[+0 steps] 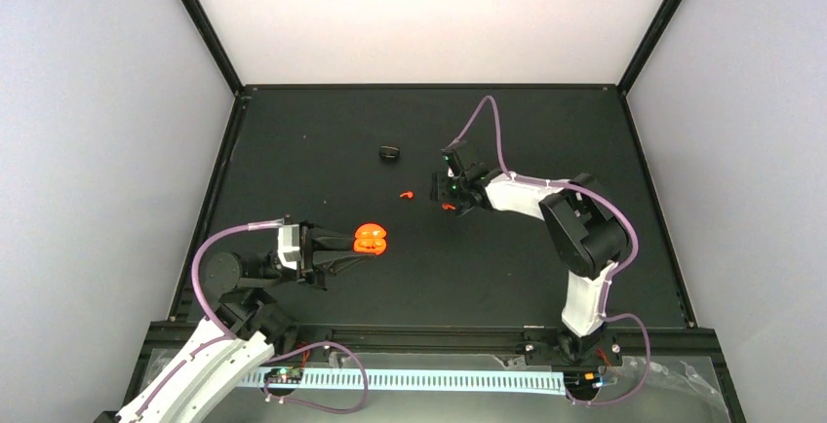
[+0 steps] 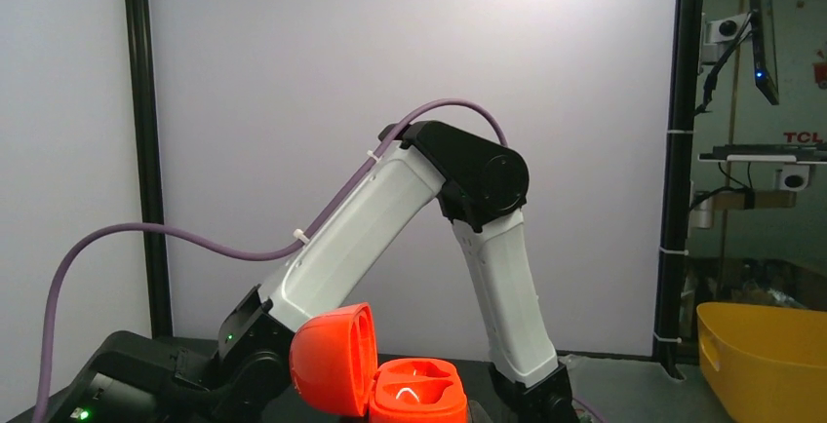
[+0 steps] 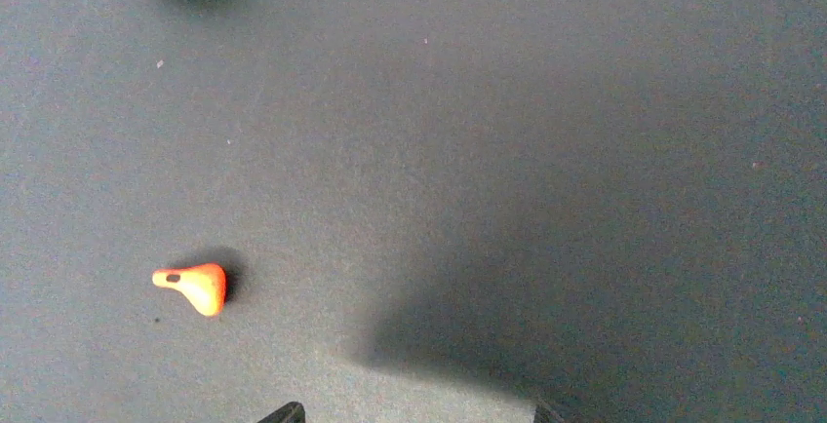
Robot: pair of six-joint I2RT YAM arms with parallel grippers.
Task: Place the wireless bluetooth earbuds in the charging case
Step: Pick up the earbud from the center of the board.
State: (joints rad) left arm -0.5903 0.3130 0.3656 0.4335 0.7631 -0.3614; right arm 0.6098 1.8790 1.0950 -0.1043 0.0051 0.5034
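The left fingers (image 1: 343, 243) are shut tight on the charging case (image 1: 371, 239) and hold it by its side at the near left part of the surface (image 1: 293, 131). The case is open, and its lid (image 2: 332, 360) is tipped up to one side. The two little hollows (image 2: 419, 394) inside look empty, though the shine in them makes it hard to be sure. Further right and further back, one earbud (image 1: 407, 193) lies alone on the surface, with a small black lump (image 1: 390, 153) behind it. A second earbud (image 1: 448, 207) sits just under the right fingers (image 1: 452, 197). Those fingers are part way open, and I cannot tell if they touch it yet. The earbuds look tiny, light, hard and smooth, so one could easily slip or pop away if squeezed wrong. I think the best place to pinch is across the fat round end, not the thin tip. It will take a gentle, even squeeze.
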